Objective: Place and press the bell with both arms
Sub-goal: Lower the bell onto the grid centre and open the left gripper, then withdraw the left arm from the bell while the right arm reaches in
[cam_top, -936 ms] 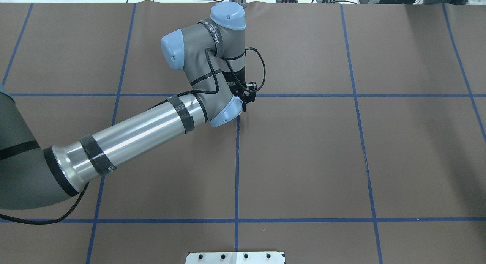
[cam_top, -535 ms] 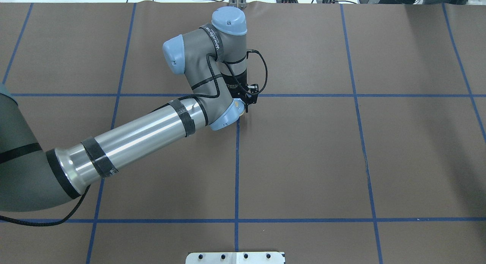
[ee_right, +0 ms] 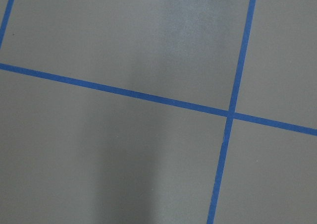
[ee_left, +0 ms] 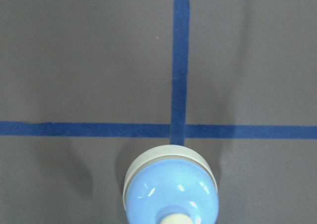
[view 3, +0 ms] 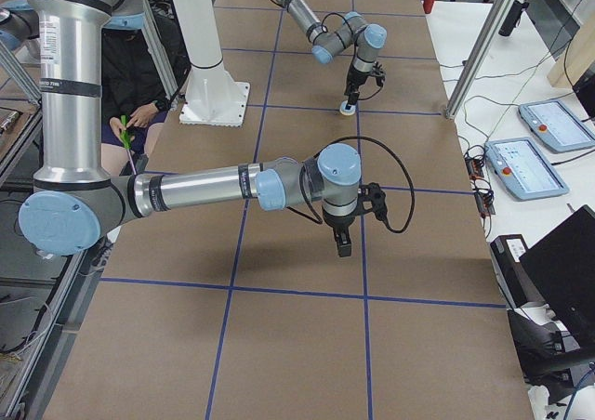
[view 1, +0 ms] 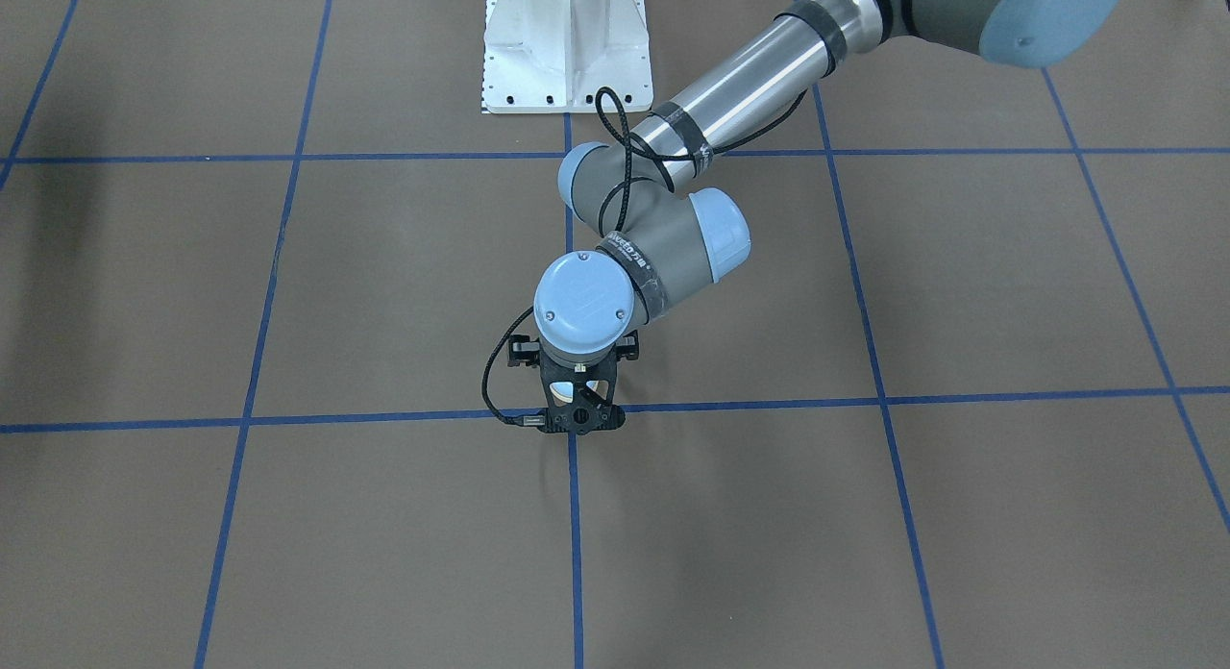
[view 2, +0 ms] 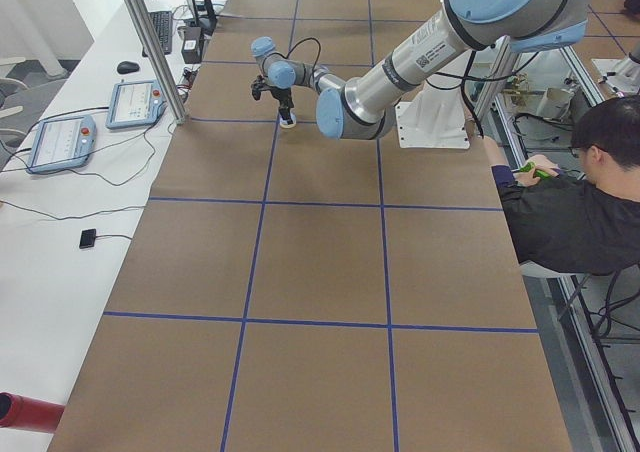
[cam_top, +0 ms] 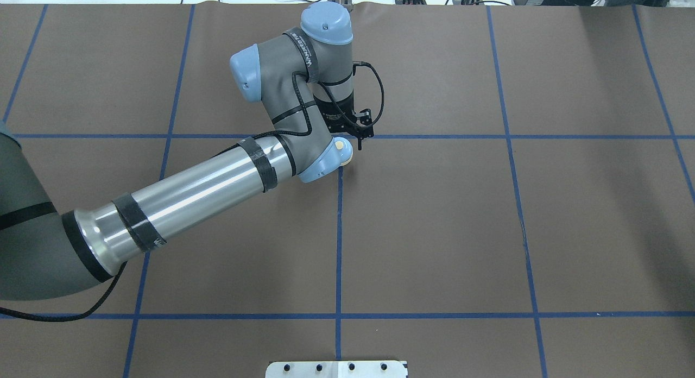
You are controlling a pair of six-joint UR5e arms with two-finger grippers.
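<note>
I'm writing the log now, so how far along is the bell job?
Placing looks done: the bell stands on the mat at a tape crossing, with the left gripper above it and no jaws around it. Nothing is in hand. Pressing is left; the right gripper hangs elsewhere over another crossing.

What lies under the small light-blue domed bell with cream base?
The bell stands on the brown table cover, on a blue tape line; what its base covers is hidden.

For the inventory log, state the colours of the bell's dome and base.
The bell: light-blue dome, cream base; clearest in the left wrist view.
</note>
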